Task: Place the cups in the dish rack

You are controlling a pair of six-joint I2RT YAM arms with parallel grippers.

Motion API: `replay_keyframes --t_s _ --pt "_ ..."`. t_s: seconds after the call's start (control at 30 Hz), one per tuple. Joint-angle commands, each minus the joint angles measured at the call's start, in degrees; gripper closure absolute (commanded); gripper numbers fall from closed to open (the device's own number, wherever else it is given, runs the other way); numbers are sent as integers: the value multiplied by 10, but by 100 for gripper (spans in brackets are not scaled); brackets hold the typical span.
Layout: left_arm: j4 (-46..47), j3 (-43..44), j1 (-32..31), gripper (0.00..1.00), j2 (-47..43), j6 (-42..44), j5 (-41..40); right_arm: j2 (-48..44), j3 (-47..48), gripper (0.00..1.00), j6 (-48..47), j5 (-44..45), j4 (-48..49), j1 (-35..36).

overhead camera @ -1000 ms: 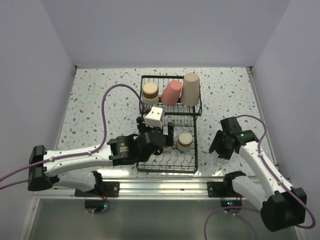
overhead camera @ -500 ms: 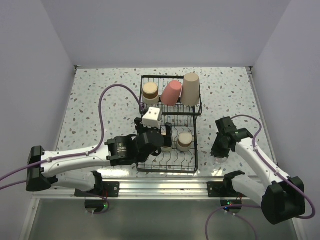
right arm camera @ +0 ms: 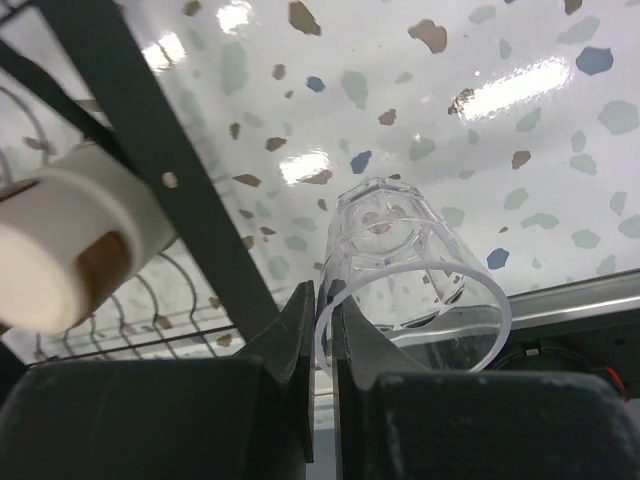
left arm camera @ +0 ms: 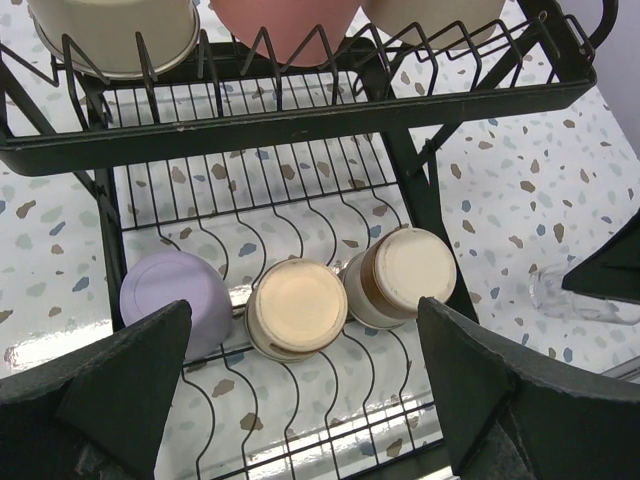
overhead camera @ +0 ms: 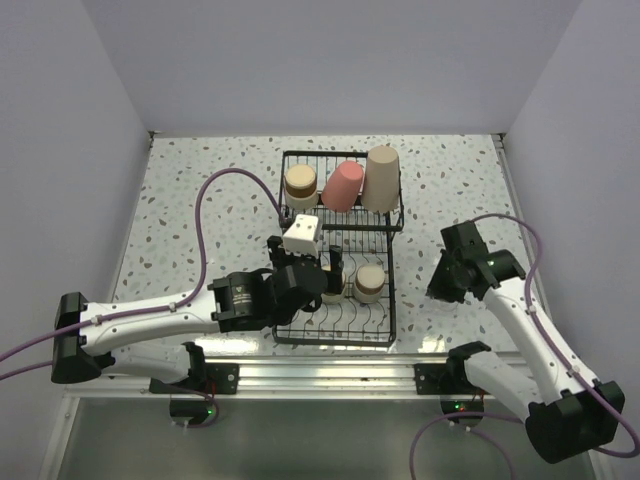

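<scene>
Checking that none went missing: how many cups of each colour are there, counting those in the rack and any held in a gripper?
Tan cups: 3
Pink cup: 1
Beige cup: 1
Lavender cup: 1
Clear glass: 1
Total: 7

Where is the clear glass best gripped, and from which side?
The clear glass has its open mouth turned toward the right gripper. It is probably best taken by the thin wall at the rim, one finger inside and one outside, coming in from the mouth side. The gripper pinches it that way now.
</scene>
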Motion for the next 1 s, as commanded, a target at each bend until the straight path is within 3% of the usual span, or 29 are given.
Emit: replay_keyframes --t_s 0.0,0.33,0.43,0.7,0.8,0.97 --pt "-9 32 -3 3 -1 -10 -12 -24 73 100 -5 15 -47 3" --pt "-53 81 -10 0 -5 -31 -25 -45 243 100 -18 -49 -93 2" --pt "-49 94 -11 0 -10 -33 -15 -40 286 100 -22 -117 -82 2" --pt "175 18 -11 0 -101 33 157 -68 298 100 0 -338 69 3" --pt "279 -33 -11 0 -150 18 198 -94 261 100 58 -422 166 2" --pt "347 -101 -11 2 -225 -2 222 -116 229 100 121 -491 277 3"
